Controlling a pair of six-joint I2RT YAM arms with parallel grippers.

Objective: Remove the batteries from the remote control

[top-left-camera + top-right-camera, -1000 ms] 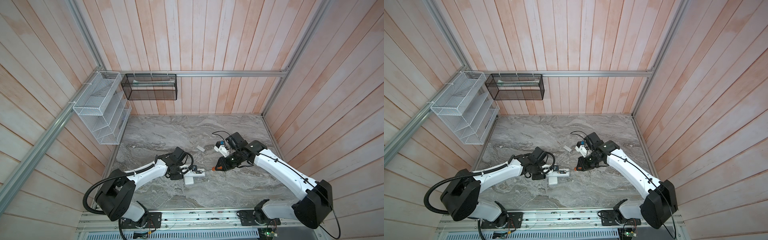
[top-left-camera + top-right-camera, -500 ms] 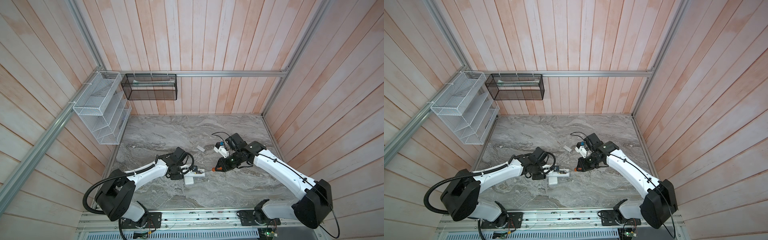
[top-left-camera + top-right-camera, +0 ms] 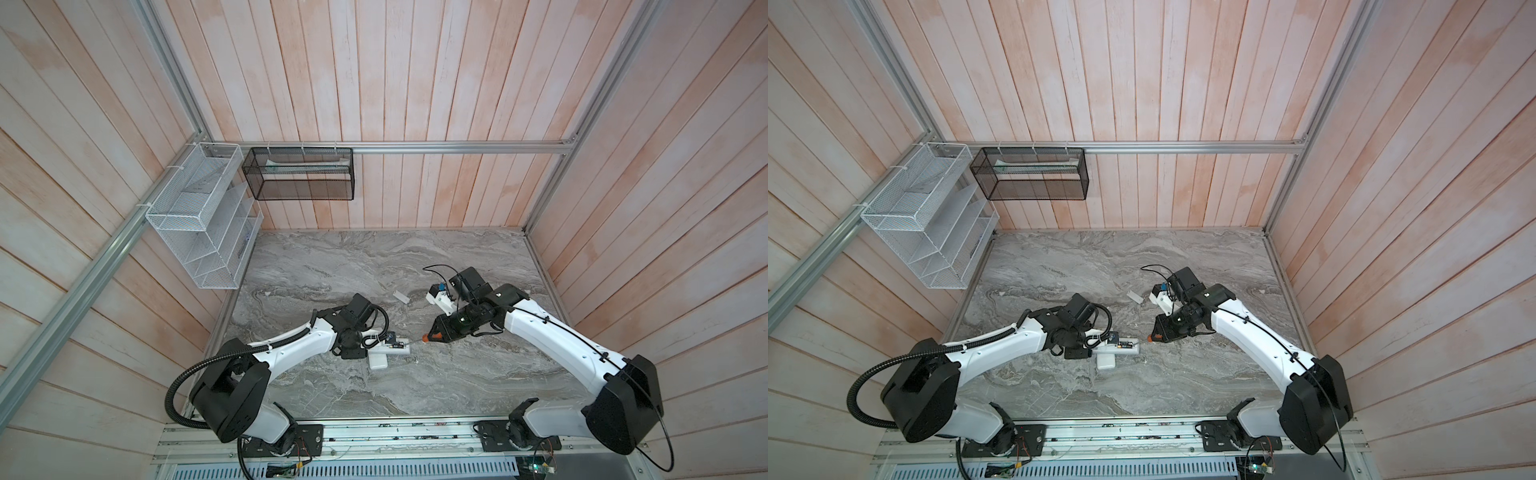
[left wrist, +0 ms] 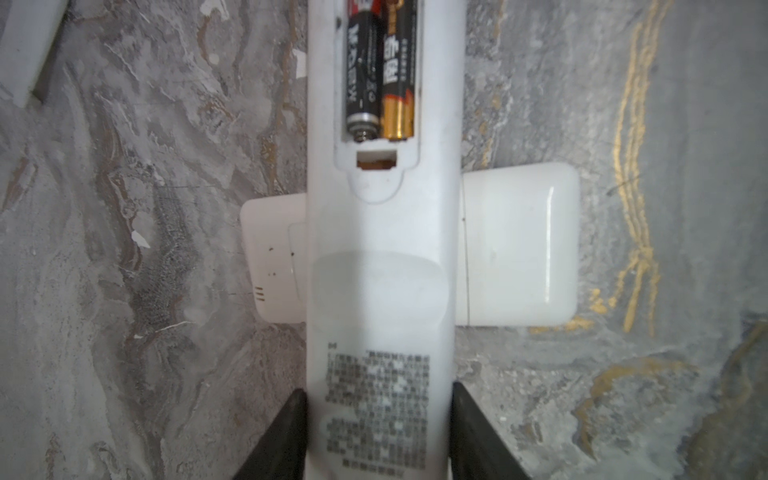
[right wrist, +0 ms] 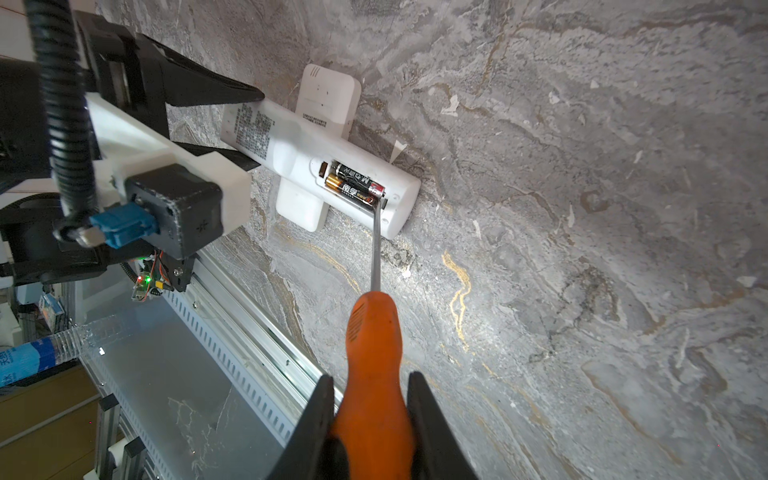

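Slim white remote control (image 4: 378, 257), back face up, cover off, lying crosswise on top of a flat white case (image 4: 519, 245). Two batteries (image 4: 380, 70) seated side by side, lengthwise, in the open bay just past the case's edge: one black with silver end, one black with gold band.

Gold-ended battery (image 4: 398, 83) reads 南孚; remote (image 4: 378, 291) print blurred.
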